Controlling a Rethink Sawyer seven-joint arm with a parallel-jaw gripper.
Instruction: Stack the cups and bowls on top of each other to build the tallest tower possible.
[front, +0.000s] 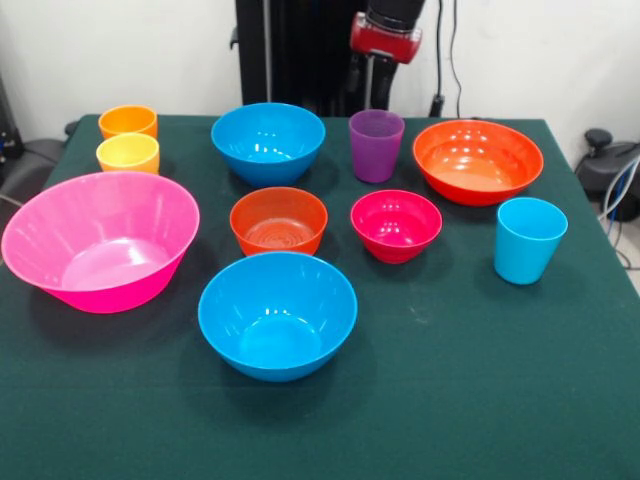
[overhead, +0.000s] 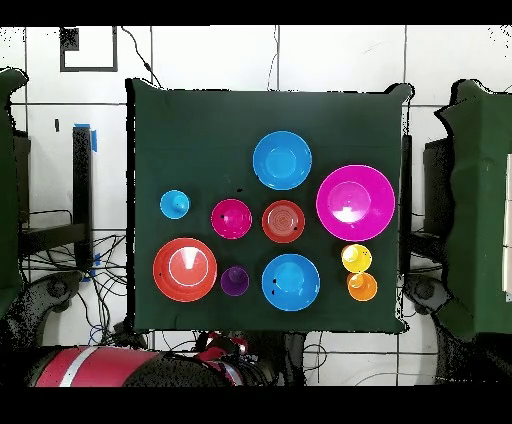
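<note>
All cups and bowls stand apart and upright on the green table (front: 450, 390); nothing is stacked. The large pink bowl (front: 100, 240) is at the left, with the yellow cup (front: 128, 153) and orange cup (front: 128, 122) behind it. One blue bowl (front: 268, 142) is far, the other blue bowl (front: 277, 313) near. The small orange bowl (front: 279, 220) and magenta-red bowl (front: 396, 225) sit mid-table. The purple cup (front: 376, 145), orange-red bowl (front: 478, 160) and light blue cup (front: 529, 240) are on the right. My gripper (front: 372, 82) hangs drawn back above the far edge, behind the purple cup, holding nothing.
The black pedestal (front: 300, 50) stands behind the table's far edge. Cables and a dark object (front: 610, 165) lie off the right side. In the overhead view the red arm (overhead: 90, 366) lies below the table (overhead: 200, 120), and other green tables (overhead: 480, 200) flank it.
</note>
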